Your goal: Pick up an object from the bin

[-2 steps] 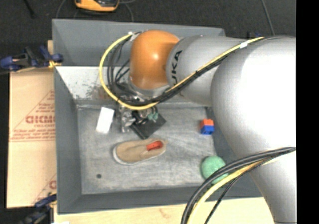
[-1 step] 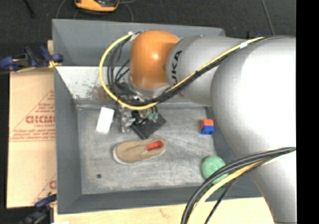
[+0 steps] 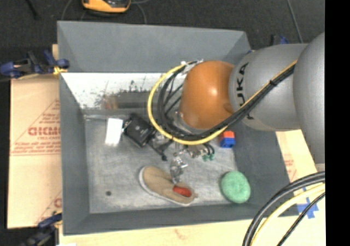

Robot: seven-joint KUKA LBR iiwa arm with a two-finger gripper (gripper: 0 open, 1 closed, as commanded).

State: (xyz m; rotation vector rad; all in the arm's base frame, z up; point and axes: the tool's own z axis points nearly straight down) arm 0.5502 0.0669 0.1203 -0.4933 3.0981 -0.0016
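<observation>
Tool (image 3: pixel 176 169) is hanging over tan shoe (image 3: pixel 158 183), near centre, its state untellable; next move is likely calling for descent.

The arm (image 3: pixel 284 86) is a thick, smooth body of silver-grey metal with rounded joints. Black KUKA lettering (image 3: pixel 241 83) runs across the grey casing just behind the wrist. Directly above the tool sits a glossy orange cover (image 3: pixel 205 94), shaped like a dome. A yellow cable (image 3: pixel 155 117) loops wide of the dome on the side away from the arm, curls under it close above the tool, and trails back across the grey casing. Black cables (image 3: pixel 167 96) bow inside that loop. The gripper (image 3: pixel 176 171) is slim, pale bare metal, far narrower than the dome above it.
</observation>
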